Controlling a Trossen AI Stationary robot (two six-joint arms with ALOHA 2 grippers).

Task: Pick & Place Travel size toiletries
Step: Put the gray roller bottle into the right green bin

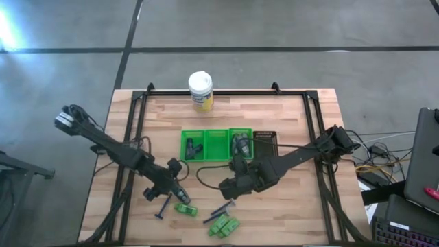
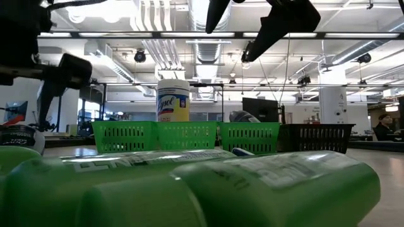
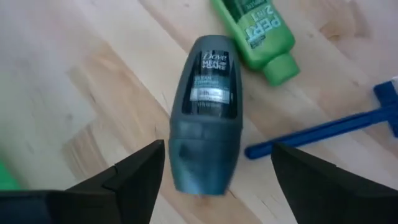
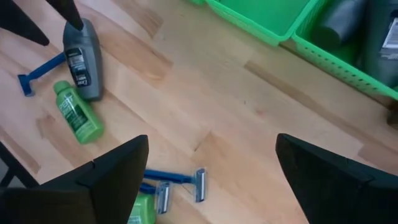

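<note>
Dark grey "Dove Men+Care" bottle lies on the wooden bench, lower left of the high view, between the wide-spread fingers of the left tool. Touching it lies a green "Pert 2in1" bottle, partly cut off, and just beside it a blue razor. Right tool hangs open near the green tray. Jar reads "Lysol".

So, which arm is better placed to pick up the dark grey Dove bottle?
Left. The left gripper is down at the table with the Dove bottle between its open fingers; the right gripper hovers farther off, nearer the green tray.
</note>
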